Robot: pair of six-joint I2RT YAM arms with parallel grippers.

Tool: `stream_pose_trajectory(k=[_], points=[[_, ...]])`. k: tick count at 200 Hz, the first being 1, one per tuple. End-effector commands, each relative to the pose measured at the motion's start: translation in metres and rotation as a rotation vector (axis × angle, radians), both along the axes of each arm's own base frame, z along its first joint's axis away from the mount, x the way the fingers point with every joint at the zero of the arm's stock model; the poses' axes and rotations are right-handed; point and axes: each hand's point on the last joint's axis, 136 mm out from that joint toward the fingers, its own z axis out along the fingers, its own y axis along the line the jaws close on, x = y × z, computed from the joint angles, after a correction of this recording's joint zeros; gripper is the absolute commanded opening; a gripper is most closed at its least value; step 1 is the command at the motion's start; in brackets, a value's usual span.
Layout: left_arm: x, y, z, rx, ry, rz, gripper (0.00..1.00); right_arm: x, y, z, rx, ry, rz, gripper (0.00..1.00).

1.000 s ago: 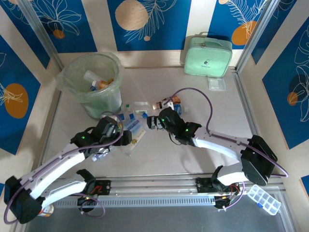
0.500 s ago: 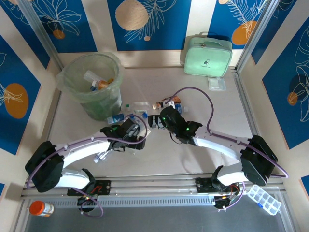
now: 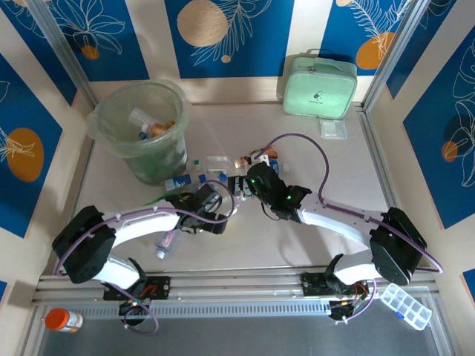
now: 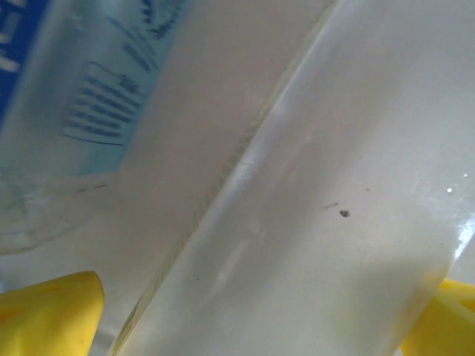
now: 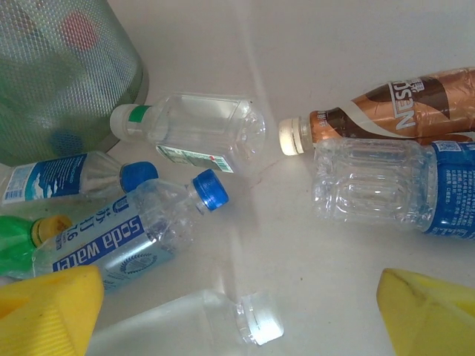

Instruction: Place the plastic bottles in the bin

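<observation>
Pale tabletop between blue-patterned walls is carrying a scatter of plastic bottles, and both arms are reaching over them. The left gripper is standing spread wide, a clear bottle filling the gap between its yellow fingers. The right gripper is hanging released, clamping nothing. Ahead of its jaws a soda water bottle, a brown-labelled bottle and others are lying on their sides. The bin is standing beyond them, to the jaws' left, holding a few bottles.
</observation>
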Motion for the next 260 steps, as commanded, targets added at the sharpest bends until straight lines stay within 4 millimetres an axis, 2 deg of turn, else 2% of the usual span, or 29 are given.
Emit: stream_pose_trajectory(k=[1, 47, 83, 121, 162, 196, 235, 260], points=[[-0.002, -0.019, 0.006, -0.031, 0.004, -0.062, 0.93, -0.002, -0.003, 0.001, 0.024, 0.009, -0.007, 0.96], [-0.007, -0.031, 0.012, -0.081, 0.009, -0.085, 0.87, 0.001, -0.016, 0.000, 0.060, 0.031, -0.064, 0.95], [-0.006, -0.033, 0.010, -0.032, 0.016, -0.091, 0.84, 0.004, -0.026, 0.000, 0.075, 0.033, -0.103, 0.96], [-0.005, -0.038, 0.002, -0.018, 0.024, -0.103, 0.70, 0.004, -0.027, -0.002, 0.081, 0.043, -0.108, 0.95], [-0.003, -0.041, 0.006, -0.039, 0.008, -0.103, 0.60, 0.005, -0.031, 0.000, 0.092, 0.042, -0.123, 0.95], [-0.001, -0.049, 0.025, -0.104, -0.025, -0.106, 0.57, 0.006, -0.043, -0.002, 0.147, 0.066, -0.165, 0.95], [0.002, -0.067, 0.061, -0.250, -0.088, -0.144, 0.56, 0.007, -0.061, -0.012, 0.350, 0.165, -0.204, 0.95], [0.003, -0.072, 0.076, -0.331, -0.153, -0.172, 0.56, 0.006, -0.058, -0.007, 0.445, 0.170, -0.158, 0.95]])
